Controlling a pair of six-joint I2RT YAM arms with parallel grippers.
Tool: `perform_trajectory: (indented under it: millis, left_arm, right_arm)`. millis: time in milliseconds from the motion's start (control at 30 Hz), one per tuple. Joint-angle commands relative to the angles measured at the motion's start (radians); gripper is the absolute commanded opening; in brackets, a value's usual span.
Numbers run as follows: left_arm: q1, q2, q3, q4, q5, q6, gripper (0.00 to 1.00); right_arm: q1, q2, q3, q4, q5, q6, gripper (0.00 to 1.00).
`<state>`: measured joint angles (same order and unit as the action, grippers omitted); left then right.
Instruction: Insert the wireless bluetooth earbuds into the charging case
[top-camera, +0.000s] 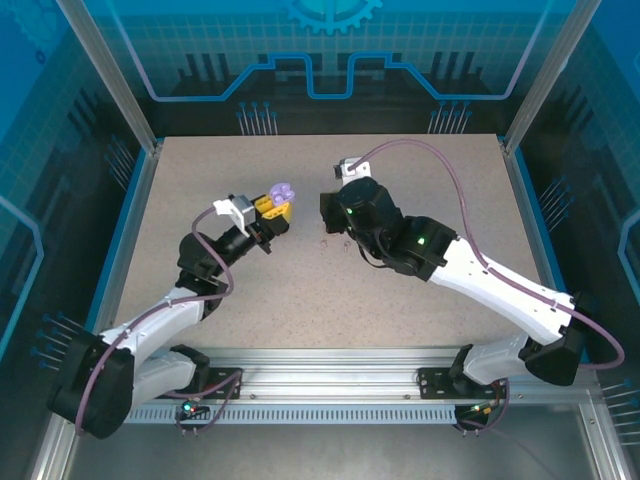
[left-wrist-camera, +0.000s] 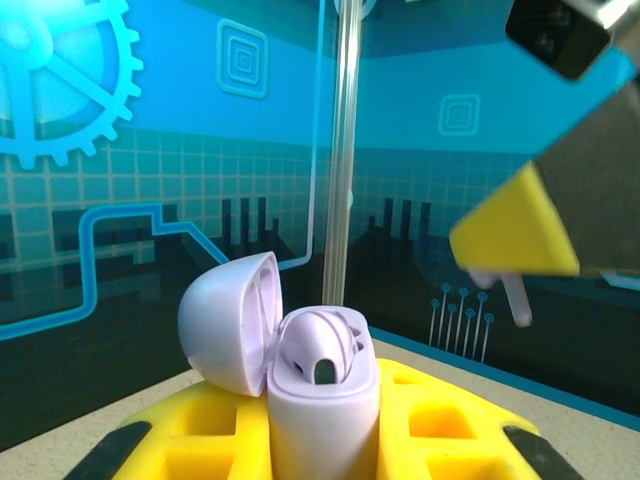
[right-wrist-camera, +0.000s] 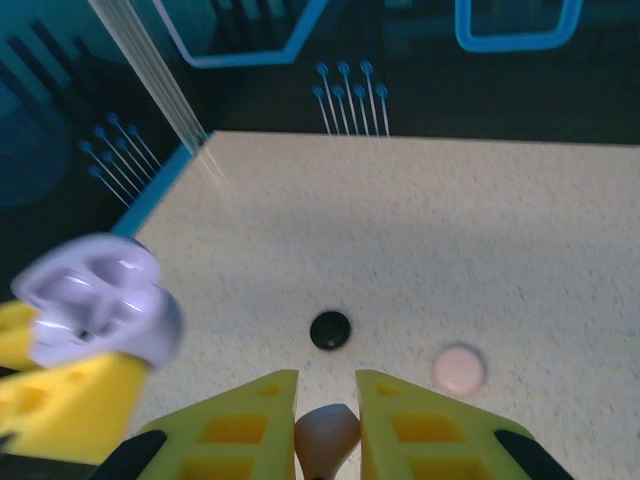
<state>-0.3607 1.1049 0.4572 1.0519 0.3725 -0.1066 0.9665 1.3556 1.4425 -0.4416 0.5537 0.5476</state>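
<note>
The lilac charging case (left-wrist-camera: 322, 400) stands upright with its lid (left-wrist-camera: 228, 320) swung open to the left. My left gripper (left-wrist-camera: 322, 440) is shut on its base, and one lilac earbud (left-wrist-camera: 320, 350) sits in it. From above, the case (top-camera: 283, 192) shows at the tip of the left gripper (top-camera: 274, 207). My right gripper (right-wrist-camera: 327, 385) is shut on a small pale earbud (right-wrist-camera: 326, 435). Its yellow finger (left-wrist-camera: 515, 235) hangs up and to the right of the case, with the earbud's stem (left-wrist-camera: 515, 298) poking down. The right gripper (top-camera: 330, 205) is a short gap right of the case.
A small black round piece (right-wrist-camera: 330, 330) and a pale pink round piece (right-wrist-camera: 460, 370) lie on the speckled table (right-wrist-camera: 480, 230) beyond the right fingers. Two tiny things (top-camera: 335, 244) lie on the table under the right wrist. Blue walls and corner posts ring the table.
</note>
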Motion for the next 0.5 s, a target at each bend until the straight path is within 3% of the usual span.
perform_trajectory:
  millis: [0,467]
  left_arm:
    - [-0.014,0.014,0.035,0.013,0.041,-0.014,0.0]
    - [-0.03,0.039,0.07,-0.022,0.111,-0.028,0.0]
  right_arm:
    - [-0.007,-0.005,0.022,0.102,-0.048,-0.082,0.19]
    - [-0.003,0.011,-0.07,0.352,-0.16,-0.178,0.19]
